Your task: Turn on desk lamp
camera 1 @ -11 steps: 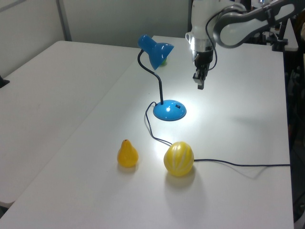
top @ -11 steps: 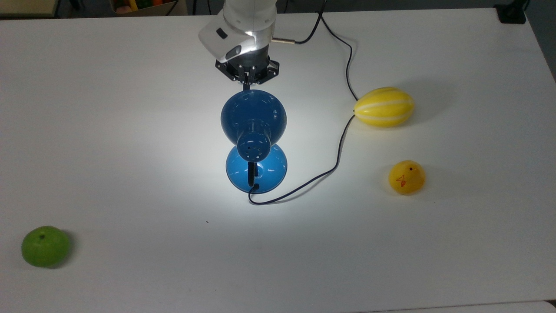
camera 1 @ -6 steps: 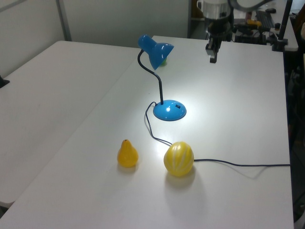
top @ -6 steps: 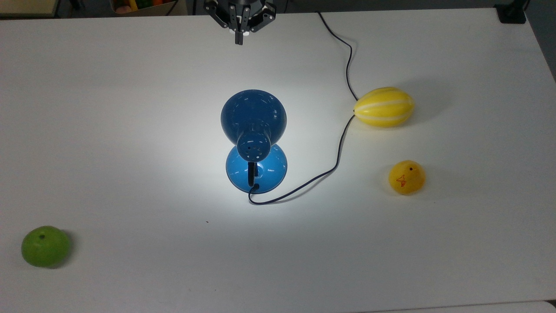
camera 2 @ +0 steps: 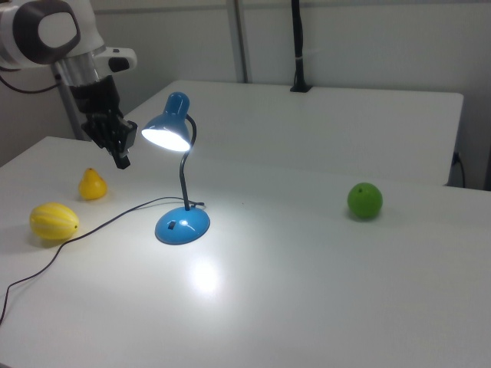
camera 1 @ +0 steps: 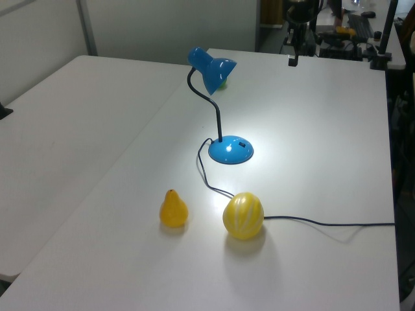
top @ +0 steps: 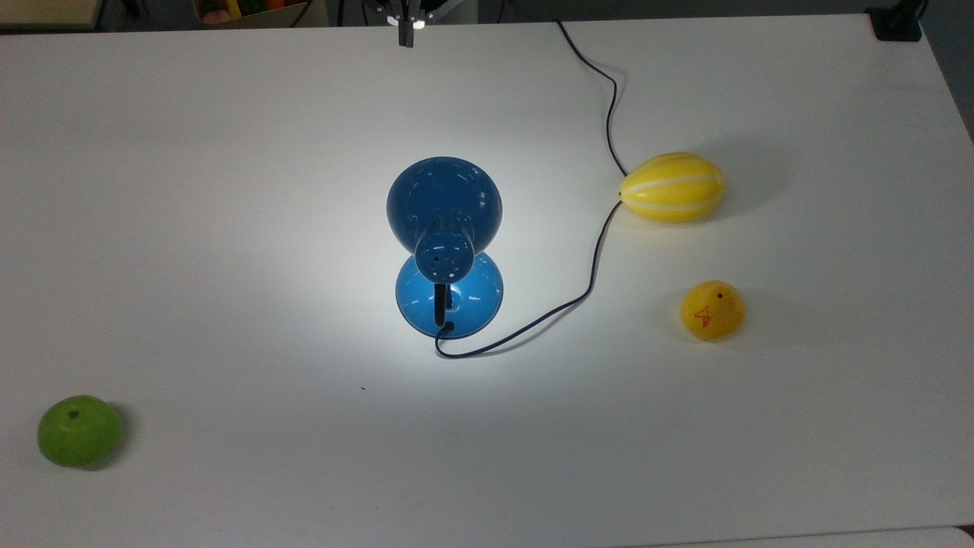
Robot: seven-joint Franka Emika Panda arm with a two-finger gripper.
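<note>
The blue desk lamp (top: 444,199) stands mid-table, its dome shade over the round base (top: 466,306). The lamp is lit and throws a bright pool on the white table (top: 228,266). In the left view the shade (camera 1: 211,68) arches on a black neck above the base (camera 1: 230,151); the right view shows the glowing shade (camera 2: 169,130) and base (camera 2: 182,225). Its thin black cord (top: 593,266) runs toward the far edge. My gripper (top: 405,30) hangs high beyond the lamp, fingers shut and holding nothing; the gripper (camera 1: 293,58) and gripper (camera 2: 121,159) are well apart from the shade.
A yellow striped melon (top: 671,187) lies against the cord on the top view's right, with a yellow pear (top: 712,310) nearer the front. A green apple (top: 79,431) sits at the top view's front left corner. Wide bare table surrounds the lamp.
My gripper has pulled away from the lamp's shade and risen toward the table's far edge. The lamp stays lit and has not moved.
</note>
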